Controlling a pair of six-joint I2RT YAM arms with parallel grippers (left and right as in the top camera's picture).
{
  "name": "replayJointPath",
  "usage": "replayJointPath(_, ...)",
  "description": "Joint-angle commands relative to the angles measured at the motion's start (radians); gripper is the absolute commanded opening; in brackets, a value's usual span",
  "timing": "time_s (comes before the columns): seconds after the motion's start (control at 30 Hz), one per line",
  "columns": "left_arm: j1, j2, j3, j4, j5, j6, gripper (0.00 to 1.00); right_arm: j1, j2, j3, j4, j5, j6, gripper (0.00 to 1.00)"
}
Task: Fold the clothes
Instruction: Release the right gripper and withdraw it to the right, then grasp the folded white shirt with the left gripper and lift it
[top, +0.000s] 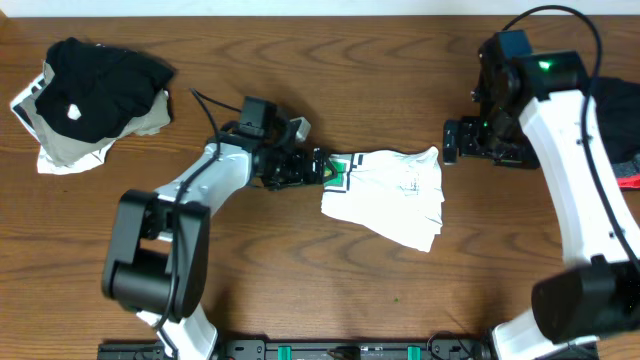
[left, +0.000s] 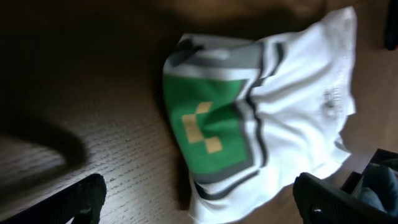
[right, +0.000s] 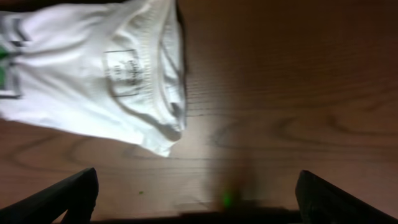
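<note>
Your white T-shirt (top: 390, 195) is lying bunched and partly folded on the wooden table (top: 300, 50), and everything else here is placed from it. Your left gripper (top: 322, 167) is sitting at the shirt's left edge, right at the green mark (left: 208, 124). In the left wrist view its fingers (left: 81, 199) are standing wide apart on either side of that corner of cloth. The cloth is lying loose beneath them, so you are gripping nothing with this arm.

Your right gripper (top: 450, 140) is hovering just beside the shirt's upper right corner, apart from the fabric. Its fingers (right: 68, 196) are also spreading wide over bare wood, with nothing between them. The shirt's collar and its printed neck label (right: 124, 71) are showing up and to the left of them in the right wrist view.

Well away to the shirt's upper left, a black garment (top: 100, 85) with a white spot is lying on top of some pale crumpled clothes (top: 60, 150). Off to the shirt's right, behind your right arm, another dark garment (top: 620, 120) with red trim is peeking in at the frame's edge.
</note>
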Motion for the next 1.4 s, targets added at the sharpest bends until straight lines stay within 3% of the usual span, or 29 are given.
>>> replayJointPath(0.0, -0.033, 0.071, -0.003, 0.013, -0.014, -0.058, 0.98, -0.007, -0.080, 0.020, -0.004, -0.037, -0.006, 0.99)
replayJointPath(0.23, -0.081, 0.118, -0.003, 0.076, -0.019, -0.202, 0.98, -0.007, -0.174, 0.020, -0.029, -0.037, -0.006, 0.99)
replayJointPath(0.33, -0.110, 0.124, -0.003, 0.074, -0.088, -0.281, 0.98, -0.007, -0.190, 0.020, -0.038, -0.037, -0.006, 0.99)
replayJointPath(0.6, -0.182, 0.126, -0.003, 0.080, -0.154, -0.370, 0.98, -0.007, -0.192, 0.017, -0.052, -0.037, -0.006, 0.99)
replayJointPath(0.67, -0.188, 0.126, -0.003, 0.083, -0.165, -0.370, 0.78, -0.007, -0.192, 0.016, -0.056, -0.037, -0.006, 0.99)
replayJointPath(0.83, -0.187, 0.126, -0.003, 0.108, -0.165, -0.369, 0.08, -0.007, -0.192, 0.012, -0.069, -0.036, -0.006, 0.99)
replayJointPath(0.97, -0.187, 0.125, -0.001, 0.140, -0.165, -0.341, 0.06, -0.007, -0.192, -0.006, -0.068, -0.036, -0.006, 0.99)
replayJointPath(1.13, -0.175, 0.125, 0.043, 0.145, -0.170, -0.221, 0.06, -0.007, -0.192, -0.031, -0.068, -0.036, -0.006, 0.99)
replayJointPath(1.37, -0.100, 0.125, 0.174, 0.119, -0.268, -0.106, 0.06, -0.007, -0.192, -0.085, -0.067, -0.037, -0.006, 0.99)
